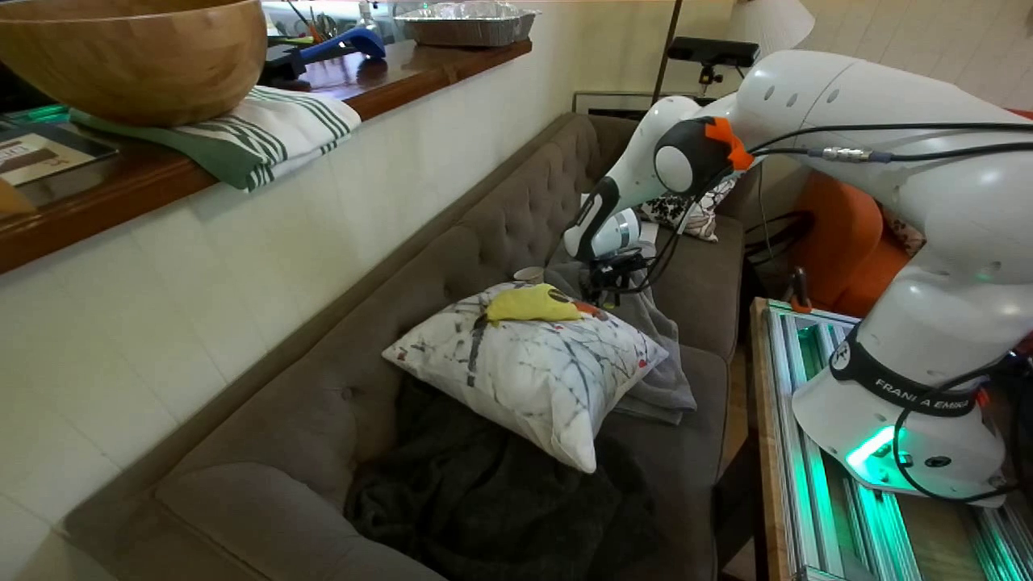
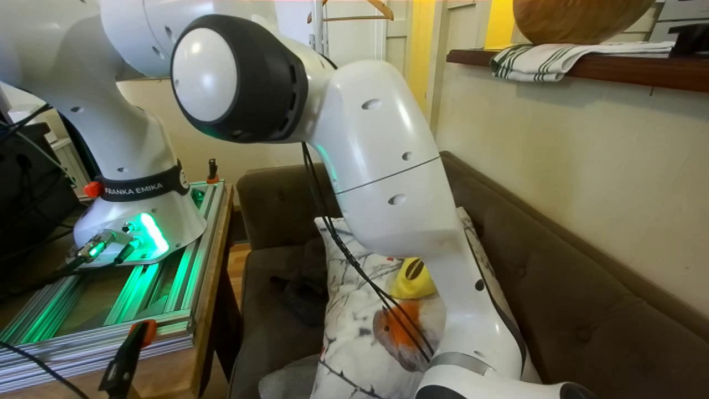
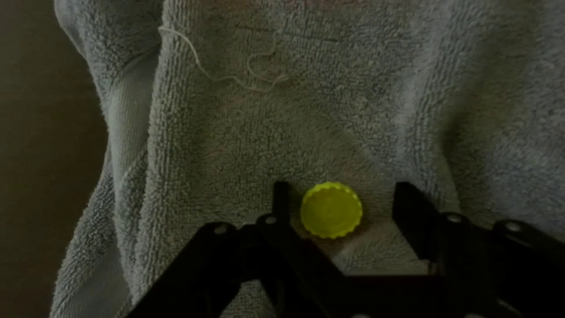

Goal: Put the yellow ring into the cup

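The yellow ring (image 3: 331, 210) looks like a round, shallow cap with a scalloped rim. In the wrist view it shows between the two fingers of my gripper (image 3: 340, 207), nearer the left finger, with gaps on both sides. The gripper is open and points down over the grey towel (image 3: 273, 145). In an exterior view the gripper (image 1: 609, 297) is low behind the pillow, with a small yellow-green spot at its tips. A pale cup (image 1: 529, 275) stands behind the pillow by the sofa back, partly hidden. The cup does not show in the wrist view.
A patterned pillow (image 1: 533, 371) with a yellow plush thing (image 1: 533, 305) on it lies beside the gripper. The tufted sofa back (image 1: 484, 234) runs along the wall. A dark blanket (image 1: 492, 492) lies on the near seat. A loose thread (image 3: 220, 78) lies on the towel.
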Controlling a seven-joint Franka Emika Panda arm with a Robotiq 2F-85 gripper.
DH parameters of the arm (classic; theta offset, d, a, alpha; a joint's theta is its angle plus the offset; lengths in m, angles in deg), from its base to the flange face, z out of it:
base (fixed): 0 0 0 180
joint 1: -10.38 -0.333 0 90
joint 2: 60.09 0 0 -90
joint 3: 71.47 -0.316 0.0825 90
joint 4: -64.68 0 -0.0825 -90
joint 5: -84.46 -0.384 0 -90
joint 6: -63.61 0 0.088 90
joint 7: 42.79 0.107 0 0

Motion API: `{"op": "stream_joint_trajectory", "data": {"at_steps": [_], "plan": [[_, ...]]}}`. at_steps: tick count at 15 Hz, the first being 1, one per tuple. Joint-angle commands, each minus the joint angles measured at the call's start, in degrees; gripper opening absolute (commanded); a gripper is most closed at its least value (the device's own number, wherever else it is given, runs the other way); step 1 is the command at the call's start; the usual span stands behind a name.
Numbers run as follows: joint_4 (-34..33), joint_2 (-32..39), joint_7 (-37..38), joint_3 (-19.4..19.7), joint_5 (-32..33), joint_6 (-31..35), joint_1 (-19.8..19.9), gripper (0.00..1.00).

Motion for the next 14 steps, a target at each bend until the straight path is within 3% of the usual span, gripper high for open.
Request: {"op": "stream_joint_trajectory", "data": {"at_steps": [1,3,4,5,9,14], "plan": [[-3.0,1.6,0.1,-0.6,0.9,-1.9,1.6,0.55],[-2.9,1.5,0.3,-0.5,1.0,-1.7,1.8,0.48],[-2.9,1.5,0.3,-0.5,1.0,-1.6,1.9,0.40],[-2.8,1.5,0.5,-0.4,1.1,-1.1,1.9,0.40],[0.7,-0.8,-0.5,0.3,-0.2,2.6,1.1,0.10],[11.8,-10.8,-7.7,-5.6,-3.0,20.0,3.4,0.10]]}}
